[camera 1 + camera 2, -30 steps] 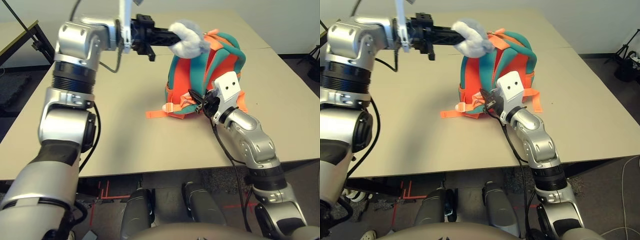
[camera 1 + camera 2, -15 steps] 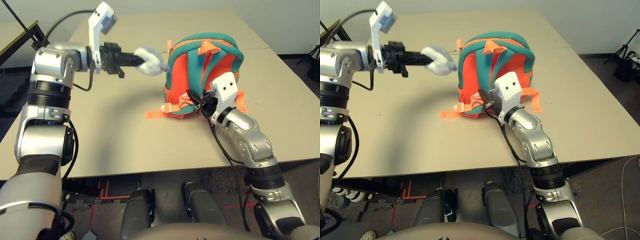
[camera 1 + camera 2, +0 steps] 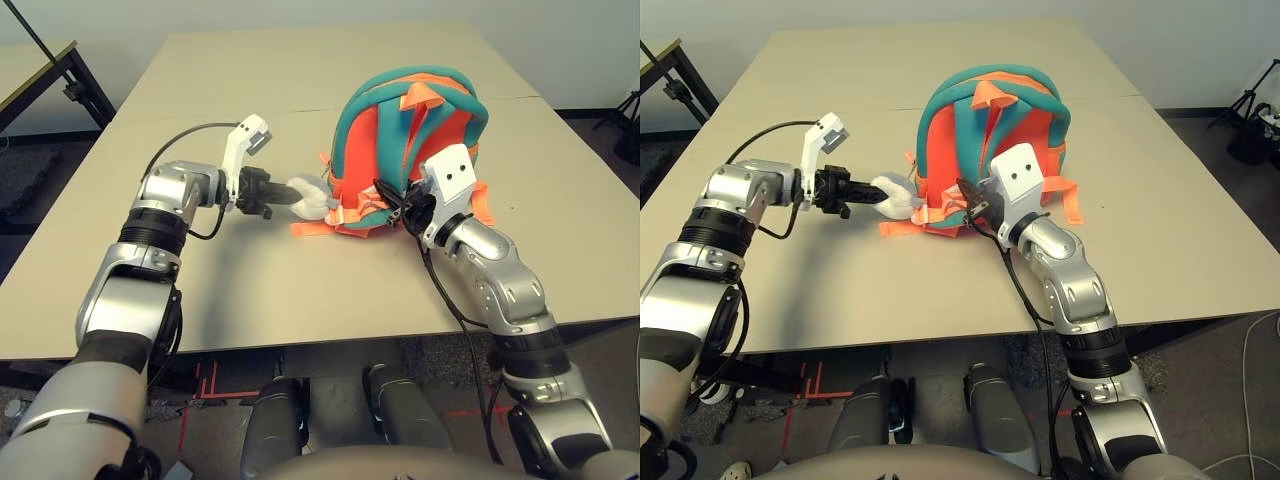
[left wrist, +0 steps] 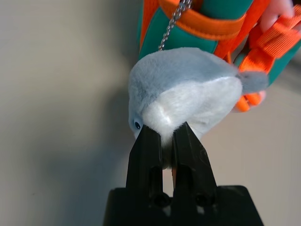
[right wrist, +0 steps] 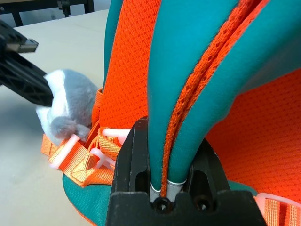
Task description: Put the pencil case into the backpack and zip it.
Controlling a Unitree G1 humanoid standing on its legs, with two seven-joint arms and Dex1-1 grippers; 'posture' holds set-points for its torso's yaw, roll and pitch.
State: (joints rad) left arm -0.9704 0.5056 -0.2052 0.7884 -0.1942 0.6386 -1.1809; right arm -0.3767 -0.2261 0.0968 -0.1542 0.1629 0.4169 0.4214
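Observation:
The orange backpack [image 3: 372, 150] with teal trim stands upright at mid-table. The pencil case is out of view. My left gripper [image 3: 291, 194] is low over the table at the pack's left side, shut on the grey plush charm [image 4: 188, 87], which hangs from the pack by a small chain [image 4: 175, 20]. My right gripper [image 5: 164, 188] is at the pack's near side, shut on a teal strap [image 5: 188, 70] edged with orange piping. The plush [image 5: 66, 108] and the left gripper's black fingers [image 5: 23, 70] also appear in the right wrist view.
Orange webbing straps [image 3: 312, 228] lie loose on the beige table [image 3: 250, 280] by the pack's base. The table's near edge runs beneath my right forearm. A darker side table [image 3: 30, 70] stands at the far left.
My left arm has swung down from above the pack's top to table height, carrying the plush charm to the pack's lower left. The pack now stands straighter. The right arm has not moved.

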